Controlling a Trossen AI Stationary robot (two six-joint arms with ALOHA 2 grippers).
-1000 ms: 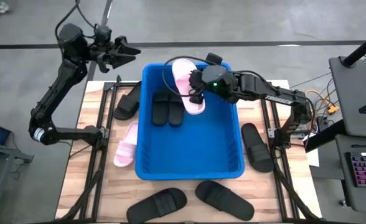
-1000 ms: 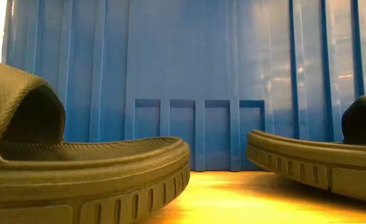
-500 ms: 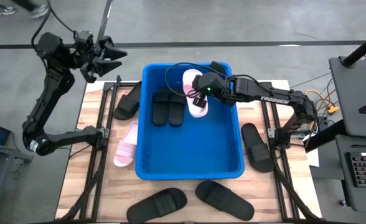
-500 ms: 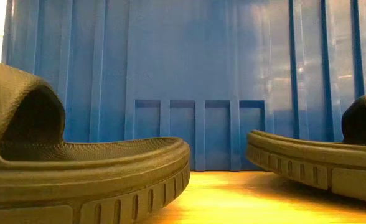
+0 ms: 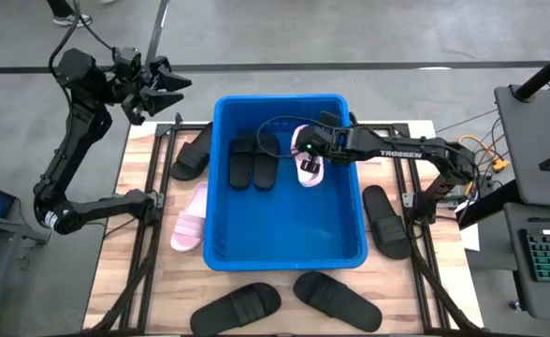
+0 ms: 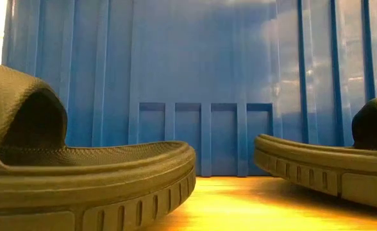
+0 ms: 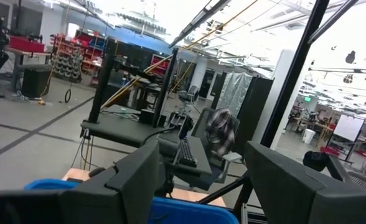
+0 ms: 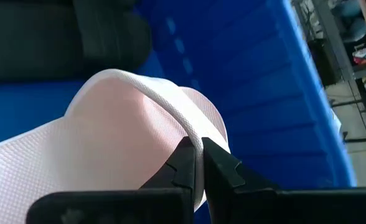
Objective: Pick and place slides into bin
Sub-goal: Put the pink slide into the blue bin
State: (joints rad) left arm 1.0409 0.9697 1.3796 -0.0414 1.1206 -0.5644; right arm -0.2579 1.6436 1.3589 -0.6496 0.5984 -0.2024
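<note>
A pale wooden slatted table top (image 5: 163, 309) on a black metal frame stands on a smooth grey concrete floor (image 5: 32, 300) crossed by a dark painted line (image 5: 443, 67). To the right sits a dark desk (image 5: 537, 140) with a backlit keyboard (image 5: 548, 253). Beyond the far side, a bright hall holds a black office chair (image 7: 220, 134), red shelving racks (image 7: 71, 53) at far left, black steel posts (image 7: 289, 68) and overhead ceiling lights (image 7: 351, 59).
</note>
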